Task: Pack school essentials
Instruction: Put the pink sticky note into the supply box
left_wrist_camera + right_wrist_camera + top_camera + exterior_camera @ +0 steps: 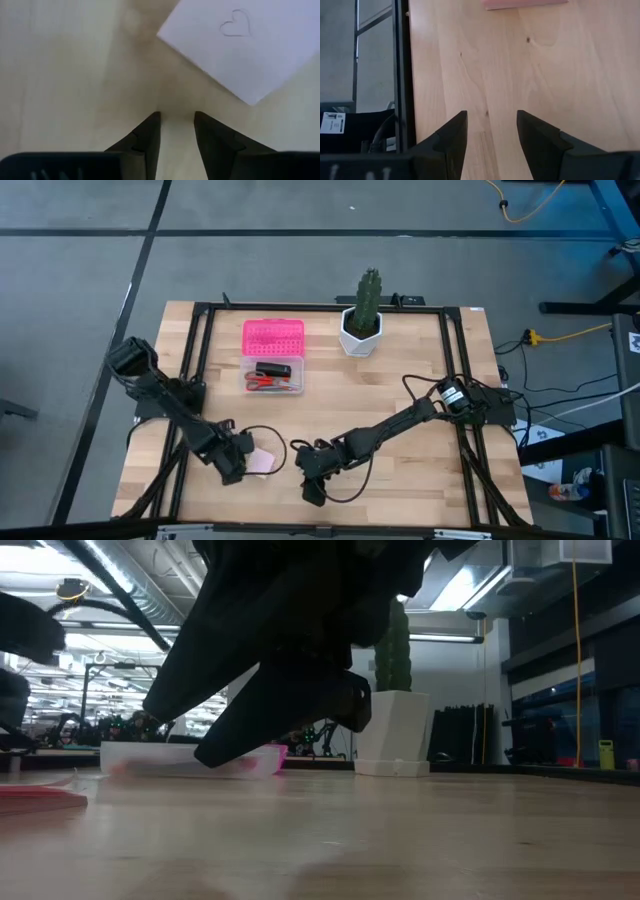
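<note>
Left gripper (177,131): fingers are being held slightly apart over bare wood, nothing between them; in the high view it is sitting at about 7 o'clock on the table, just beside the pink pad (263,462).
Pink pad: is being seen flat on the wood, a small heart drawn on it, just ahead of the left fingertips and not touched.
Right gripper (312,480): is being held at about 6 o'clock, fingers apart and empty, near the pad's other side.
Box (273,372): is being shown open at about 11 o'clock, pink lid (273,336) folded back, red-handled scissors (264,383) and a black block (272,368) already inside.
Step in hand: the pad is judged to be the piece now being approached.
Next move: a thin flat sheet is being faced, so an edge probably has to be caught before lifting.
Surface: a pale wooden table (420,390) inside a black frame is being worked on; a cactus (369,298) in a white pot is standing at 12 o'clock.
Room: grey floor and cables are being shown around the table.
</note>
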Controlling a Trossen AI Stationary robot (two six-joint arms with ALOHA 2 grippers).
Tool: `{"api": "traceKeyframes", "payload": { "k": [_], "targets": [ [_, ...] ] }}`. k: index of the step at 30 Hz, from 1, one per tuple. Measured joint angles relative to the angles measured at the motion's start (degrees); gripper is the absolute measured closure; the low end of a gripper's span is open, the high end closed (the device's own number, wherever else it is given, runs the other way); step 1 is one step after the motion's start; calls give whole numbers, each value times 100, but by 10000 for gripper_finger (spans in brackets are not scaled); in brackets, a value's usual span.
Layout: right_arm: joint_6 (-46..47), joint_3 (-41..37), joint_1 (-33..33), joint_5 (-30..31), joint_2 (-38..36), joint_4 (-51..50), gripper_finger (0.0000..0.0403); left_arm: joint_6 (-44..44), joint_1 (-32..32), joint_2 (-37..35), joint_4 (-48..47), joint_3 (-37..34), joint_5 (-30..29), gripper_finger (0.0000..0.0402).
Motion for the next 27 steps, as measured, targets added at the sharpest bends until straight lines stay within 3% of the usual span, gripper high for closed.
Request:
{"api": "traceKeyframes", "payload": {
  "k": [7,15,20,27],
  "targets": [
    [123,0,11,0,0,-13,231,-13,430,280,153,371,259,293],
    [262,2,105,35,-50,-170,231,201,822,489,1535,692,85,296],
    [268,11,245,433,-232,-377,231,249,1190,772,2138,825,-242,296],
    [273,9,540,1089,-774,-1341,231,852,1310,965,2173,1148,345,296]
  ]
}}
